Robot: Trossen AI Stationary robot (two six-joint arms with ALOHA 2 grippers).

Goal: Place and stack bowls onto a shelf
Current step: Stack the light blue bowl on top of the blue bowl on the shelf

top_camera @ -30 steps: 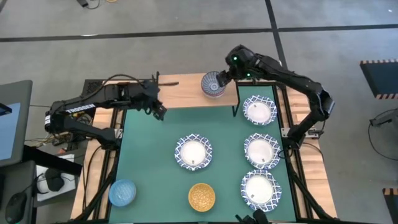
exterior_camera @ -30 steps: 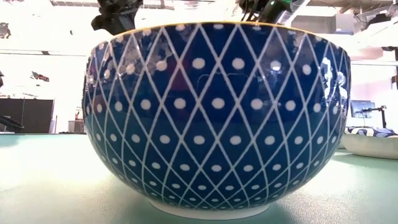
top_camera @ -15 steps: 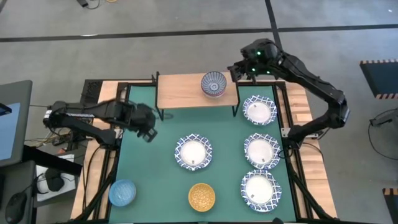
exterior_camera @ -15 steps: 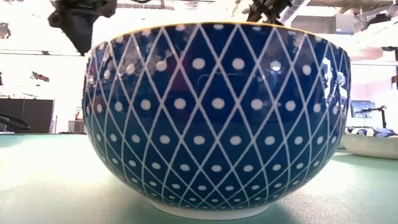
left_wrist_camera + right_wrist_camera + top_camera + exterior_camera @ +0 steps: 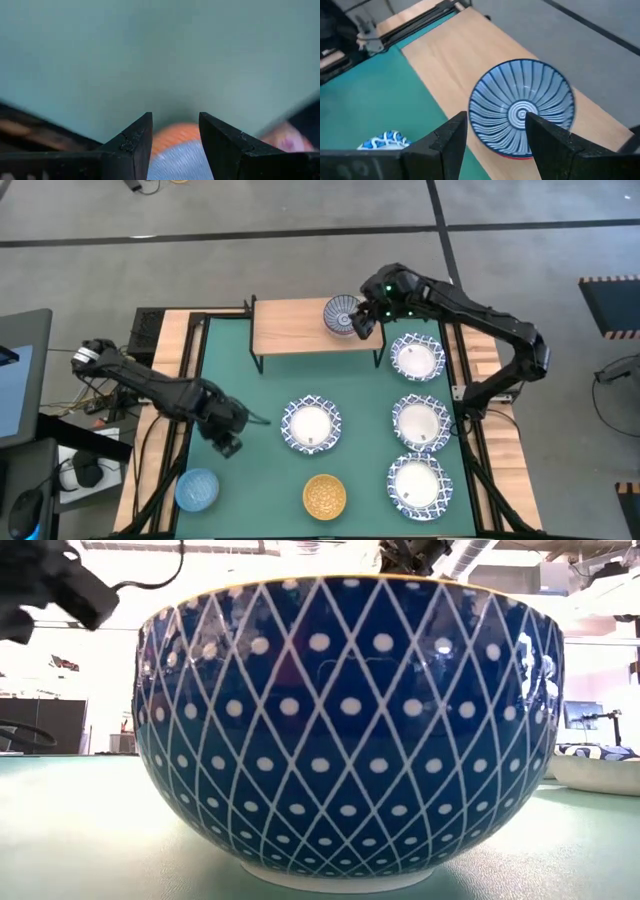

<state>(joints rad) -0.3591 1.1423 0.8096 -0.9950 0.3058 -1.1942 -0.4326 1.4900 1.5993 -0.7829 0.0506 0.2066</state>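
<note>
A small bowl with blue radial stripes (image 5: 342,313) stands on its foot on the right part of the shelf's wooden top (image 5: 295,328). My right gripper (image 5: 362,321) is open at this bowl's right rim. In the right wrist view the bowl (image 5: 522,112) shows between its fingers. My left gripper (image 5: 226,436) is open and empty over the green table, left of the middle. The light blue bowl (image 5: 197,488) stands nearer the front edge and shows past its fingers (image 5: 180,162). My right gripper stands open at the striped bowl's right rim (image 5: 555,112), slanting down from the table's right. Whether a finger touches the rim, I cannot tell. The bowl stands upright on the shelf.
Several white bowls with blue lattice rims stand on the green table: one in the middle (image 5: 311,425) and three in a row on the right (image 5: 420,422). A yellow bowl (image 5: 325,496) is at the front. The yellow bowl (image 5: 350,730) fills the low view.
My left gripper has gone from the shelf's left end toward the table's near edge, toward the light blue bowl. My right gripper drew back from the striped bowl toward the far right, then came back to its right rim. The bowl has stayed on the shelf.
</note>
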